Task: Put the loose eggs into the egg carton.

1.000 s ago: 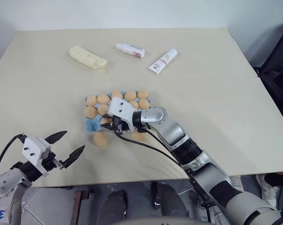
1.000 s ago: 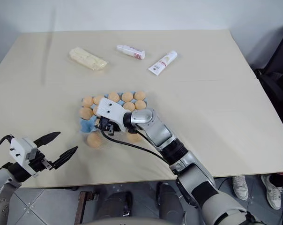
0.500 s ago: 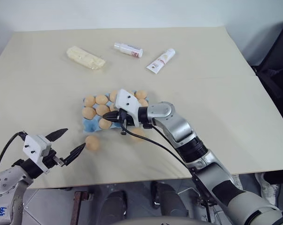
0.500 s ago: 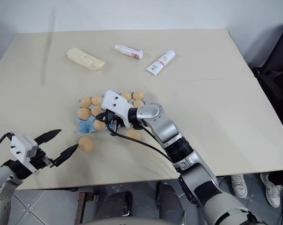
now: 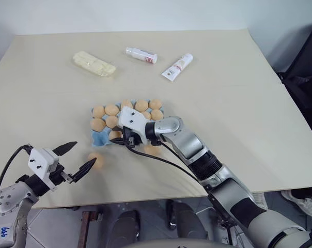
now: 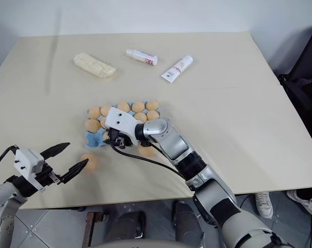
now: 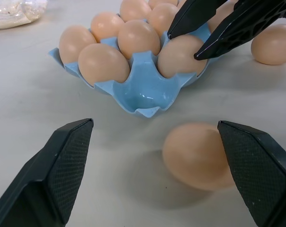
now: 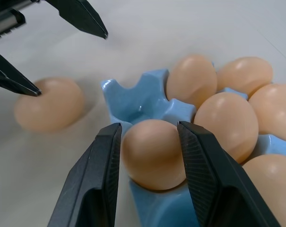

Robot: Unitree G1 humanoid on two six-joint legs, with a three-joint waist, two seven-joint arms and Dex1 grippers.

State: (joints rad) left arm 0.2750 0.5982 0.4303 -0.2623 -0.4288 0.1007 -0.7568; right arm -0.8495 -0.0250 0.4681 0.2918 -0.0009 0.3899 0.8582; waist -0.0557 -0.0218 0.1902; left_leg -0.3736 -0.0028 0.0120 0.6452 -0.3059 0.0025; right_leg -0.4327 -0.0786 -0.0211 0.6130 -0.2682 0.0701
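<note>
Light is even, bright and diffuse from overhead — shadows under my arms on the table [image 5: 238,88] stay soft, a faint sheen marks the carton's empty cup [image 7: 144,97], and the loose egg [image 7: 196,156] looks smeared.

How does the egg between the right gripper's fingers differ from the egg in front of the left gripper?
The egg at the right gripper sits in a cup of the egg carton; the egg by the left gripper lies loose on the table. The first has the right gripper's fingers close on either side; the second lies between wide-open fingers. Both are smooth, tan-orange and whole.
</note>
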